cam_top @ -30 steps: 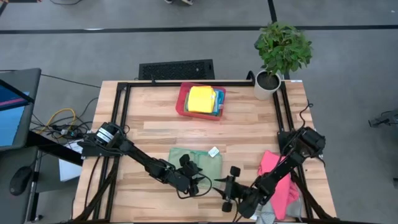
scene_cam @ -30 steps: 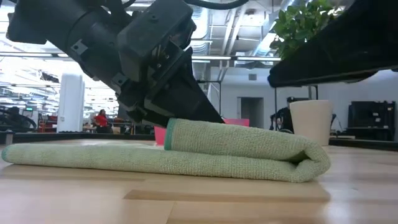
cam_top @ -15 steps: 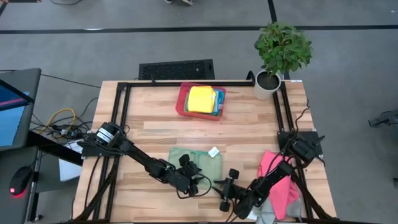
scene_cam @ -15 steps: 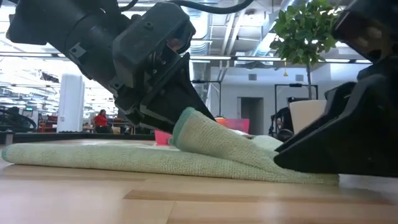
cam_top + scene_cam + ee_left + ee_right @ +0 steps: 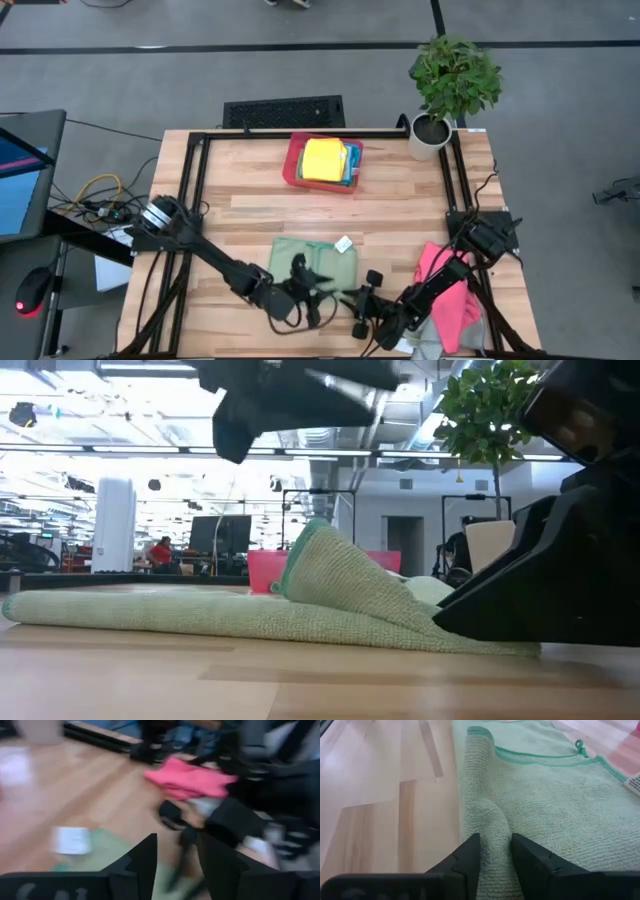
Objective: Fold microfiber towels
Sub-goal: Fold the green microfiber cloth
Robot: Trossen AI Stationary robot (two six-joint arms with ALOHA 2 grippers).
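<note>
Presently we find the left pincer (image 5: 318, 277) raised just off the near edge of the light green microfibre towel (image 5: 318, 254), fingers parted, nothing between them. That towel lies flat on the wooden counter (image 5: 250, 200), its folded near hem rucked upward. The right pincer (image 5: 492, 851), low at the towel's near right corner, has that raised fold between its part-open fingers. We judge the right arm nearer; the towel extends away from it.

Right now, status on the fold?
Left tool open, empty, hovering. Right tool part open around a ridge of green towel, one flap propped up. Pink towel under right arm, not blocking.
</note>
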